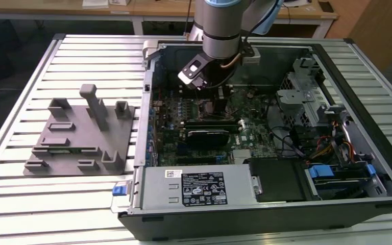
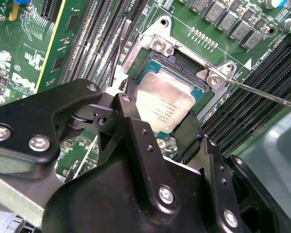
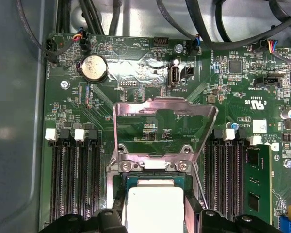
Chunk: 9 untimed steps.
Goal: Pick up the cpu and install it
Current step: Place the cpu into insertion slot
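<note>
The cpu (image 2: 167, 99) is a small square chip with a pale silvery top. It lies level in the open socket frame (image 2: 157, 46) on the green motherboard (image 1: 182, 109); whether it is fully seated I cannot tell. My gripper (image 2: 160, 116) stands straight over it, its black fingers (image 2: 128, 104) pressed against two opposite edges of the chip. In the first wrist view the cpu (image 3: 155, 213) sits between the fingers (image 3: 119, 204) of the gripper (image 3: 155, 206), and the socket's metal load plate (image 3: 165, 121) is swung up and open behind it. In the exterior view the gripper (image 1: 210, 99) reaches down into the computer case.
Black memory slots (image 3: 72, 170) flank the socket, and a green memory module (image 3: 257, 184) stands in one. A thin lever rod (image 2: 262, 94) juts from the socket. The grey power-supply box (image 1: 196, 186) fills the case front; a grey fixture block (image 1: 80, 135) lies at the exterior view's left.
</note>
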### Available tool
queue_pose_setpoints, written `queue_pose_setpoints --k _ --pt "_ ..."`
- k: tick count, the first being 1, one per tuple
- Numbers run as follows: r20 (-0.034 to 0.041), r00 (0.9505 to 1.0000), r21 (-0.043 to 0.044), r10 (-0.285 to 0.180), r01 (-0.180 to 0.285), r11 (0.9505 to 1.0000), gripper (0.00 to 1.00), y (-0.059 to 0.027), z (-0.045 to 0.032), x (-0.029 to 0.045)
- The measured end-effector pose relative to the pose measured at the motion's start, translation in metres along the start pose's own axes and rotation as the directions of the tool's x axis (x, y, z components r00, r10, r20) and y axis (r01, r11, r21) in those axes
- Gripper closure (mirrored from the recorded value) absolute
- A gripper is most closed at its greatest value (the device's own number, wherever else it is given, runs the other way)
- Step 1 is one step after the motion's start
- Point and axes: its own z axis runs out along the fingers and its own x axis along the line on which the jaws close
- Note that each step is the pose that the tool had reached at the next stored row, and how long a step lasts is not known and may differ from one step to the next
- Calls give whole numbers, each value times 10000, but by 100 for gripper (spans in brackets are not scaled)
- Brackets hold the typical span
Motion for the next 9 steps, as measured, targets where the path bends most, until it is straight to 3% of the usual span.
queue_pose_setpoints --k 9 --pt "36 10000 20 -3 2 10000 45 -4 10 -1"
